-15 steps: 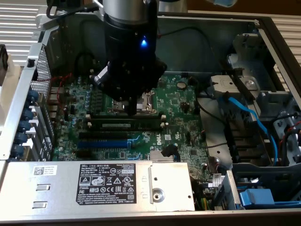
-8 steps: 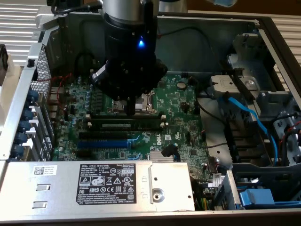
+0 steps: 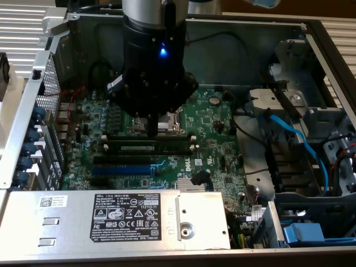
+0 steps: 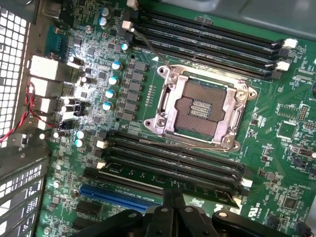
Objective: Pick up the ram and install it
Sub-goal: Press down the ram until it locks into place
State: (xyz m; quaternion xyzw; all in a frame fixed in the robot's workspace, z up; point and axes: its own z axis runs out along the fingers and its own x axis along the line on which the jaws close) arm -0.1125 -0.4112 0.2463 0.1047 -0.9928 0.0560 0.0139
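The open computer case (image 3: 311, 33) holds a green motherboard (image 3: 211, 128). At the exterior view's left, a perforated rear panel (image 3: 53, 83) carries blue connectors (image 3: 30, 146), with red wires (image 3: 61, 103) just beside it.

Toward the middle, the gripper (image 3: 152, 130) hangs above the motherboard with its fingers closed together, holding nothing; its tip stands just above the ram (image 3: 150, 149). The ram stands upright in a black memory slot directly in front of the CPU socket (image 3: 167, 121). Its white label strip faces the front. In the wrist view the ram (image 4: 173, 180) occupies the slot nearest the blue slot (image 4: 118, 196); the closed gripper (image 4: 173, 197) sits against its edge. Whether the ram is fully seated cannot be told. Empty black slots (image 4: 173, 155) lie between it and the CPU socket (image 4: 200, 109).

In front, a grey power supply (image 3: 117, 219) bears a black label (image 3: 125, 217).

At the exterior view's right, a blue cable (image 3: 297, 136) runs across the drive bay (image 3: 289, 103).
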